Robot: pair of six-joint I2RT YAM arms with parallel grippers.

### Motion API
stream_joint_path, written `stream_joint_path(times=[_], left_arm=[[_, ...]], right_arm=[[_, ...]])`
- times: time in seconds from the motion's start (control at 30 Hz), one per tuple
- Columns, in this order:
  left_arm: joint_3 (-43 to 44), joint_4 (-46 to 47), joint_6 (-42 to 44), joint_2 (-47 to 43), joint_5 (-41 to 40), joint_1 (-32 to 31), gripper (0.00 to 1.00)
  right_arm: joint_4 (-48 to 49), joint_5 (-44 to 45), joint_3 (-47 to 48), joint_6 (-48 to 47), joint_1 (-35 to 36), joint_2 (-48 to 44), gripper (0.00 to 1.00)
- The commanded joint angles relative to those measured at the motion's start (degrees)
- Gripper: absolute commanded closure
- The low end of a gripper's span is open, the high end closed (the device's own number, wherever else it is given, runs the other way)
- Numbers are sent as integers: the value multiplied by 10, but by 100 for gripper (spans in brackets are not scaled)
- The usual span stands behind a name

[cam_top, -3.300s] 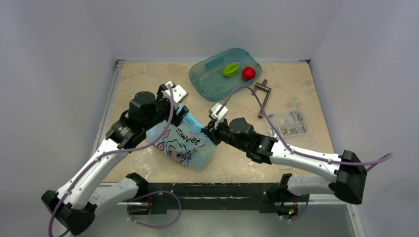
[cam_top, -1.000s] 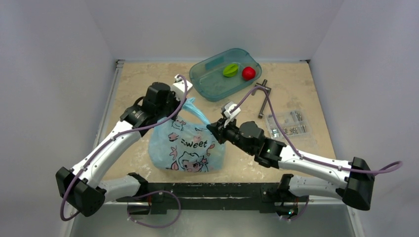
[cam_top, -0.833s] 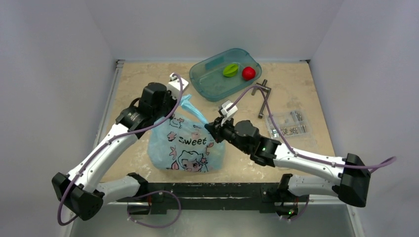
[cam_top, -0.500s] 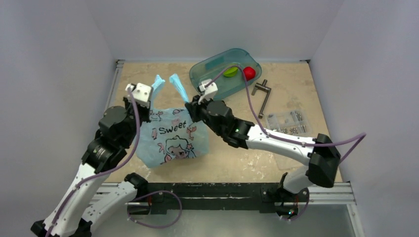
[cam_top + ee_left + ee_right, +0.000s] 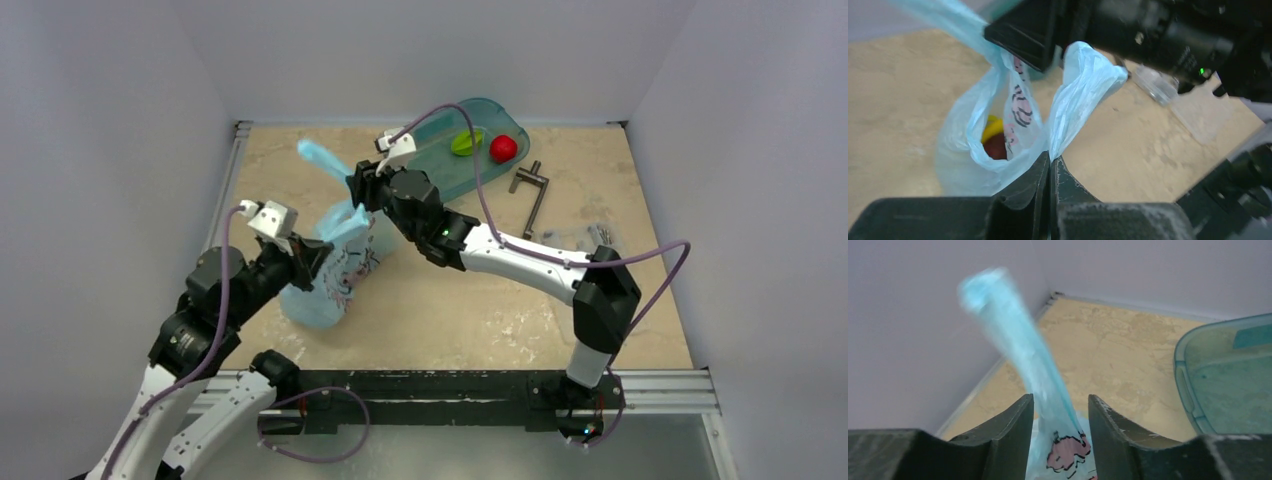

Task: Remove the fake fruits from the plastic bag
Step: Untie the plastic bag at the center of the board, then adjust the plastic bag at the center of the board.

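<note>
Left gripper (image 5: 1050,165): clenched, its two dark fingers pinching a fold of the crinkly light-blue plastic bag (image 5: 335,272) near the mouth, at 8 o'clock on the beige marbled tabletop (image 5: 610,180).
Bag: sits on the tabletop at 9 o'clock, mouth held open between the two grippers.
Fake fruits: the curved yellow plastic banana (image 5: 991,127) and the small dark maroon round fruit (image 5: 996,147) lie inside the bag at its bottom, touching.
Right gripper (image 5: 1060,407): released, jaws apart, at the bag's 12 o'clock side; a blurred blue handle strip (image 5: 1013,325) rises between the fingers.
Translucent teal plastic tray (image 5: 490,112): at 1 o'clock, holding a green ridged fruit (image 5: 465,143) and a bright red round fruit (image 5: 503,148), side by side.
Grey metal T-handled tool (image 5: 533,195): at 2 o'clock, just beside the tray.
</note>
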Motion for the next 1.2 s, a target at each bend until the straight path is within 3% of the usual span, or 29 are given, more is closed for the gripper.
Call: stream_joint_path(times=[0.0, 0.1, 0.2, 0.37, 0.6, 0.67, 0.73, 0.8, 1.07, 1.1, 1.13, 1.17], left_arm=[[-87, 13, -132, 0, 175, 2, 100], [-127, 31, -167, -8, 212, 2, 100], [-147, 32, -186, -17, 235, 2, 100], [-149, -8, -191, -19, 261, 2, 100], [-153, -57, -186, -15, 251, 2, 96], [-149, -57, -188, -4, 260, 2, 87], [-137, -76, -186, 9, 258, 1, 70], [-116, -96, -169, 22, 263, 2, 59], [32, -212, -98, 54, 187, 2, 41], [57, -218, -94, 57, 168, 2, 27], [75, -224, -90, 59, 149, 2, 7], [96, -234, -84, 66, 126, 2, 1]], right_arm=[[-85, -32, -12, 38, -5, -20, 47], [-196, -48, -28, 84, -5, -50, 19], [-261, -64, -62, 130, -4, -98, 4], [-312, -91, -113, 181, -5, -163, 1], [-122, -246, -242, 222, -5, -201, 1], [-55, -298, -273, 239, -5, -200, 1], [13, -340, -298, 254, -4, -194, 1], [51, -370, -314, 264, -4, -179, 1], [145, -432, -336, 298, 5, -127, 2], [150, -434, -337, 300, 6, -121, 2], [154, -435, -339, 301, 7, -117, 3], [156, -435, -340, 303, 7, -117, 3]])
